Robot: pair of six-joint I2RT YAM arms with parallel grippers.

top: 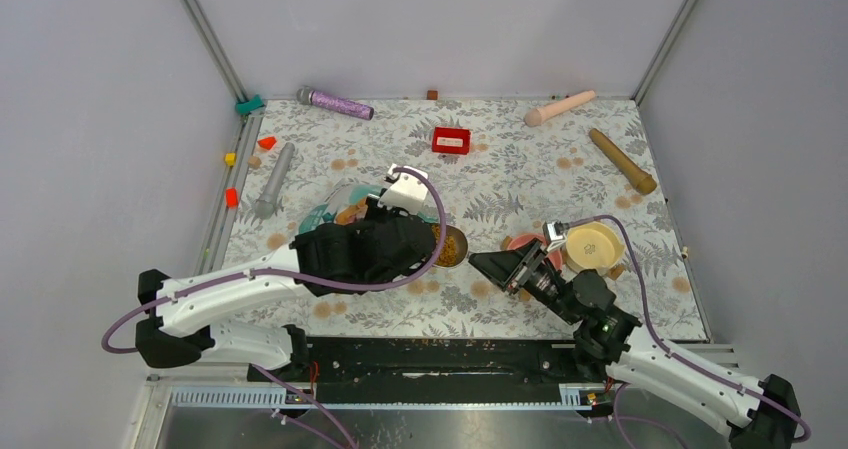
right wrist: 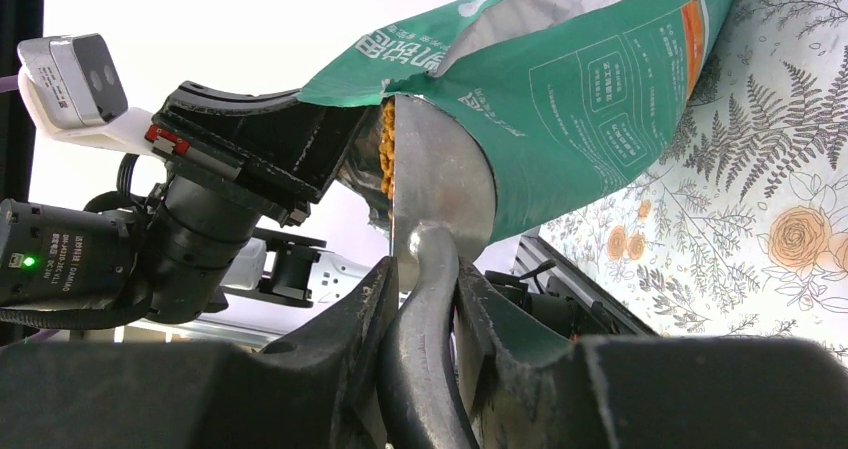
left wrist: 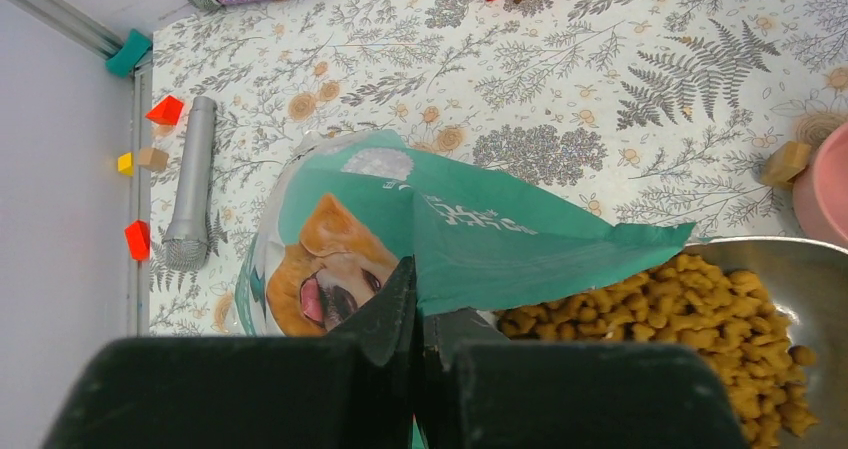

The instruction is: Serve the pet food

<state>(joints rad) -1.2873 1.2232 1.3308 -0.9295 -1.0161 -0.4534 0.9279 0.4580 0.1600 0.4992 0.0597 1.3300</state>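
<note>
Small golden-brown kibble point(left wrist: 700, 304) fills the scoop point(right wrist: 445, 184) gripped by the right claw point(right wrist: 420, 304); left claw point(left wrist: 415, 314) pinches the bag point(left wrist: 480, 229)

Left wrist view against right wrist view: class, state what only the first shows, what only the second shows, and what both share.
Only left wrist: the dog's face on the bag, a grey microphone, a pink bowl at the edge. Only right wrist: the right claw shut on the scoop by its handle, and the left arm's camera. Both: bag, kibble, scoop, floral table, and the left claw pinching the bag.
</note>
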